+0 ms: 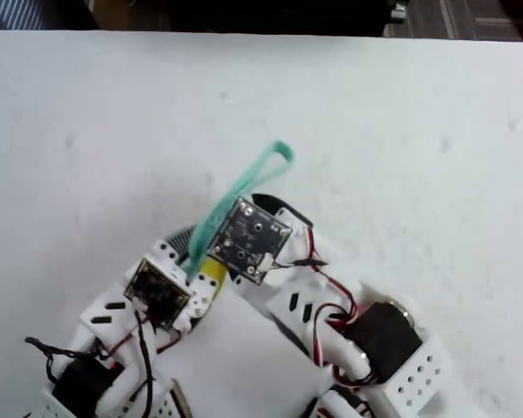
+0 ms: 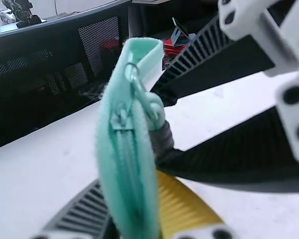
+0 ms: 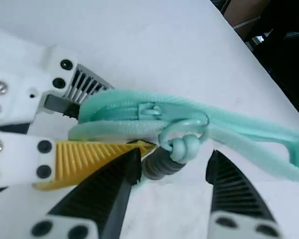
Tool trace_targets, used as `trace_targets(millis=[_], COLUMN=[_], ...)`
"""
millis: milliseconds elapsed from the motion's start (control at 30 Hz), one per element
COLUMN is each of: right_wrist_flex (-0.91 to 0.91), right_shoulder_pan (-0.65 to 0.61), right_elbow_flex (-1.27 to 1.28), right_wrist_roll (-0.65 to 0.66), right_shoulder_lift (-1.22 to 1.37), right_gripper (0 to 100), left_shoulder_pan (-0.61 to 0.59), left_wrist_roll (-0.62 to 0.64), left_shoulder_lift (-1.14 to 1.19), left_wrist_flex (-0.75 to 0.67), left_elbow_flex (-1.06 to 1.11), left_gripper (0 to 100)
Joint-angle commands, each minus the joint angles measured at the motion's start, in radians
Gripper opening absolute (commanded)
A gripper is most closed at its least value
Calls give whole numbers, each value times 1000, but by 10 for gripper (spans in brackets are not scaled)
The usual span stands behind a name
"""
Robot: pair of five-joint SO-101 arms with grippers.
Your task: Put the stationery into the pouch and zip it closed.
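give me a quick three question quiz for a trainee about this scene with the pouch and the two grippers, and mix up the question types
1. Which gripper grips the pouch?
2. True or false: the pouch lies flat.
3. The right gripper has its fingers on either side of: A the zip pull, B a pen, C a ruler.

Key
1. The left gripper, with the yellow finger.
2. False: it is held up on edge.
3. A
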Motion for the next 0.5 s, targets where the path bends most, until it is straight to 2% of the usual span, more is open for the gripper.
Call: trace_targets(millis=[0,133,233,333,467], right_wrist_flex=[-84,-173,-229,-259,-271], right_shoulder_pan=[-10,-10,-10,-10,-8], right_elbow_flex=[23,54,87,92,69], right_wrist_roll=[-8,-8,-8,-8,-6], right_shoulder_lift=[7,7,7,-2,-12], right_gripper=[190,12,60,17,15], left_shoulder_pan=[8,8,10,10,10], left_wrist_roll=[-9,-9,-9,-9,-9], left_shoulder_lift=[10,10,10,10,10], left_wrist_flex=[5,5,5,5,5], left_elbow_flex=[-8,-8,-8,-8,-8], left_gripper=[23,23,23,23,27])
